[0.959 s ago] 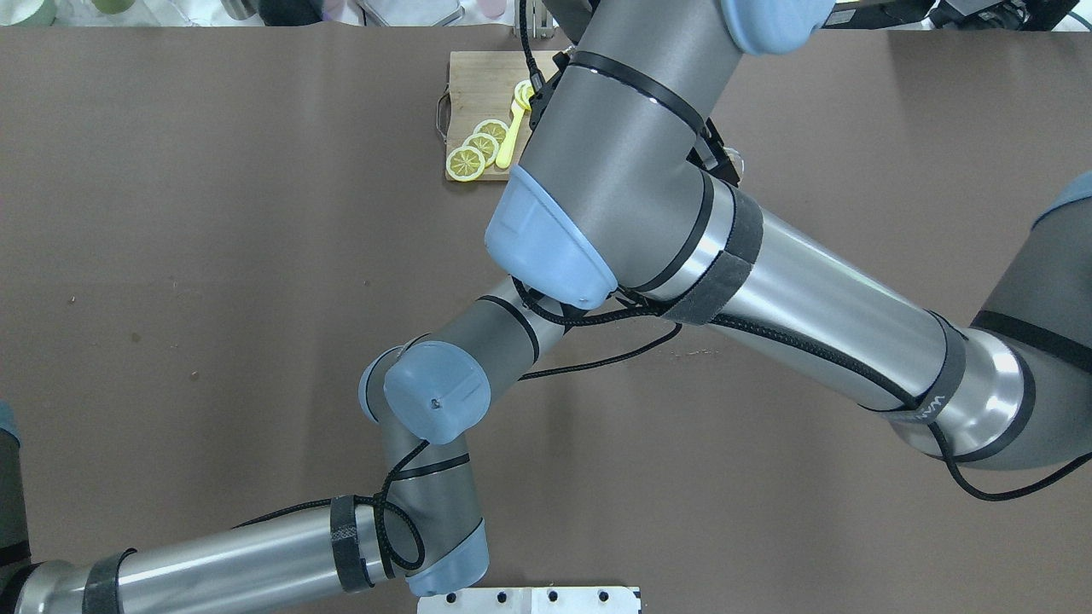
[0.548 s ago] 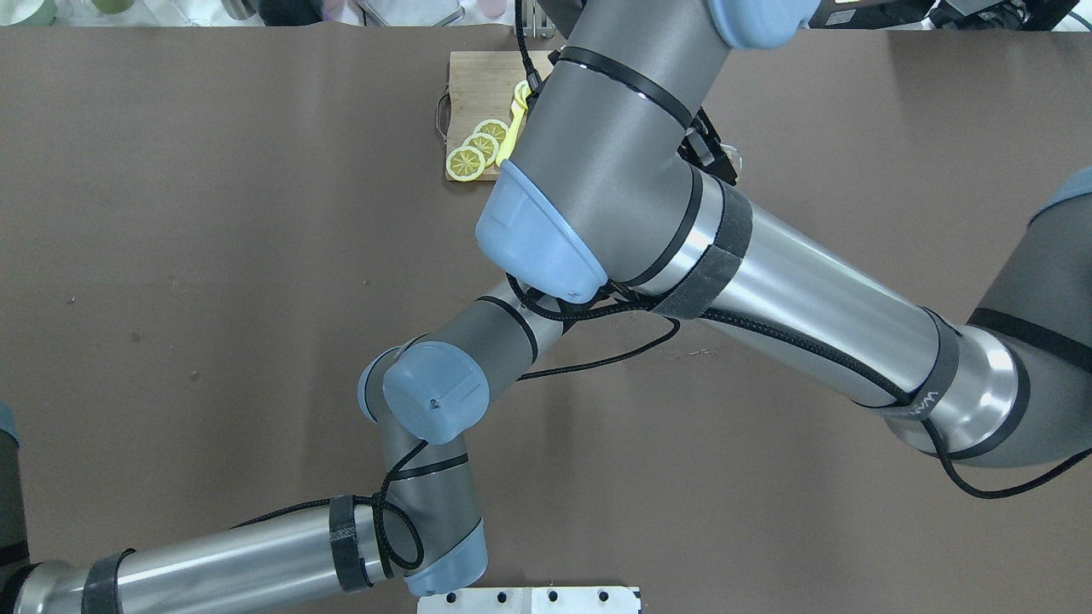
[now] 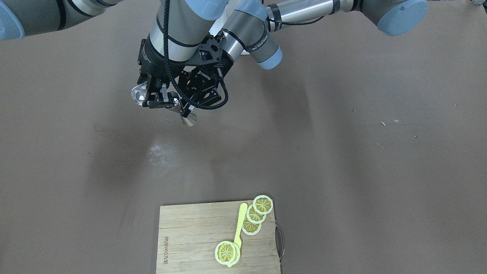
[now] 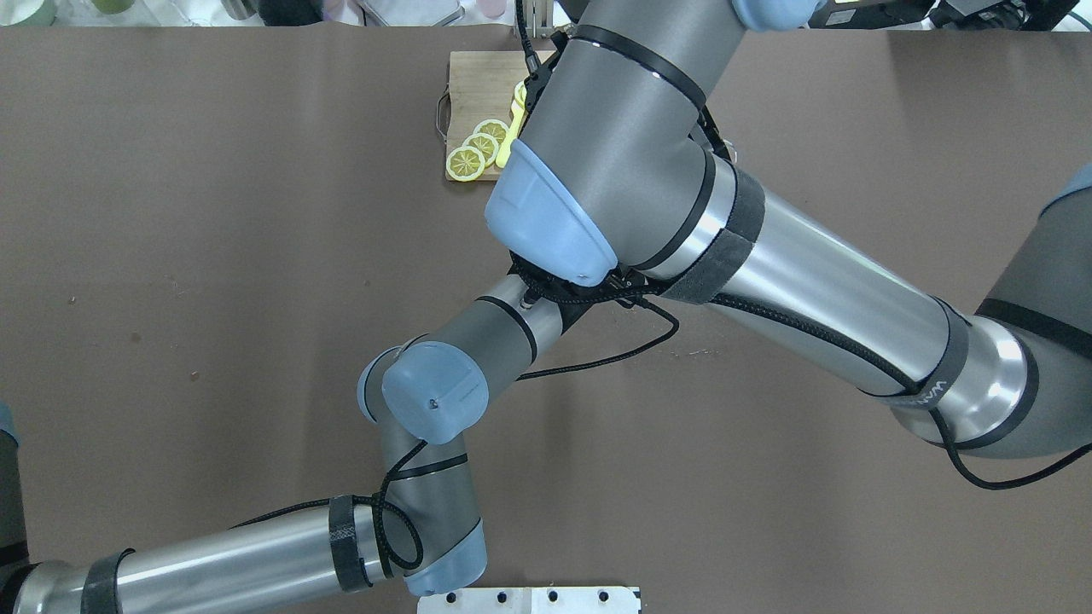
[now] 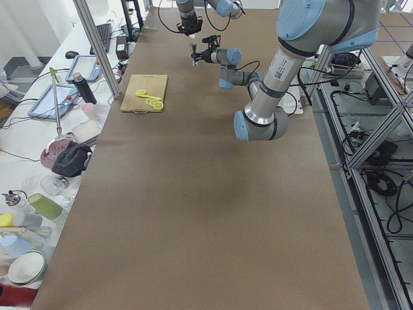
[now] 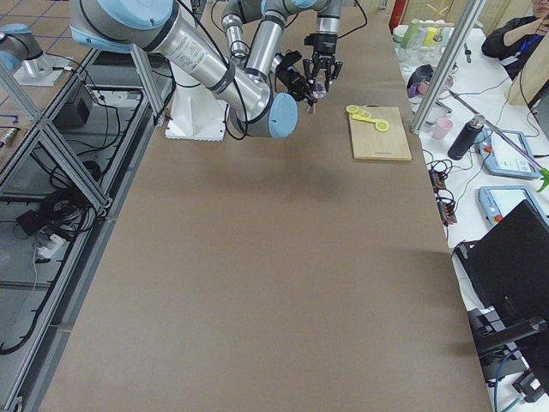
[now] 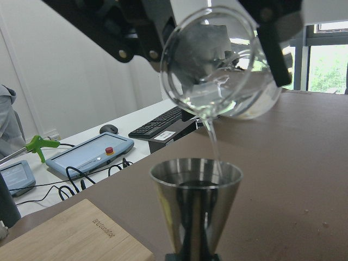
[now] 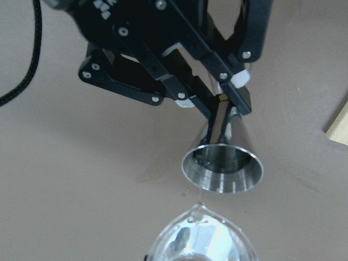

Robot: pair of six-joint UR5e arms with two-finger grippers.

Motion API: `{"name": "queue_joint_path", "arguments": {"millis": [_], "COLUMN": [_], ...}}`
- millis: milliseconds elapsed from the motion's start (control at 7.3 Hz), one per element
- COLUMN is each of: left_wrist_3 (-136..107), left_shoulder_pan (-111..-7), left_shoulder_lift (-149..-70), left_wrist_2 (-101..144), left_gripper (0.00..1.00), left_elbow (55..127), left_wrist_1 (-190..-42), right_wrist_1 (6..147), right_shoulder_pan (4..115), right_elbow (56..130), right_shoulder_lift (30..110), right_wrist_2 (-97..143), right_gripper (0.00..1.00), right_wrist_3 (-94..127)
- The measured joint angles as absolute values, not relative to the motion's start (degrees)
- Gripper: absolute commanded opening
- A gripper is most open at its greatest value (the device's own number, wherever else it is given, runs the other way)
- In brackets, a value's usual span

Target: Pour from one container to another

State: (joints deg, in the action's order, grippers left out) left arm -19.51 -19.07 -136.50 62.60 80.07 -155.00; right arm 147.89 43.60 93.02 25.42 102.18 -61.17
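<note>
A: What surrounds the brown worktop (image 5: 193, 213)?
B: A white wall (image 7: 65, 81), a cluttered white side desk (image 5: 26, 161) along one edge, an aluminium post (image 5: 97, 45), and a tiled floor (image 6: 39, 7).
A: And the light?
B: Daylight comes through a window (image 7: 329, 60), seemingly with greenery outside.

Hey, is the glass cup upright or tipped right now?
Tipped. The glass cup leans mouth-down above the jigger, and a thin clear stream runs from its lip into it.

A brown-covered bench (image 3: 342, 152) carries a wooden cutting board (image 3: 190, 236) at its operators' edge (lemon slices (image 3: 263, 204) and a yellow spoon (image 3: 239, 224) rest on the board). A pale shiny patch (image 3: 164, 151) marks the surface, with small specks (image 3: 386, 123) well apart from it.
</note>
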Motion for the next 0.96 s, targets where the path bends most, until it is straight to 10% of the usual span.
{"name": "queue_joint_path", "arguments": {"millis": [959], "left_wrist_3": [-19.53], "left_shoulder_pan": [-19.43], "left_shoulder_lift": [-136.45], "left_wrist_2": [62.62], "left_gripper": [0.0], "left_elbow": [80.5], "left_wrist_1": [-155.1], "right_wrist_1": [137.54], "right_shoulder_pan": [54.4], "right_elbow": [106.59], "right_shoulder_lift": [38.13], "right_wrist_2": [115.59], "right_gripper": [0.0], "right_wrist_3": [-60.75]}}
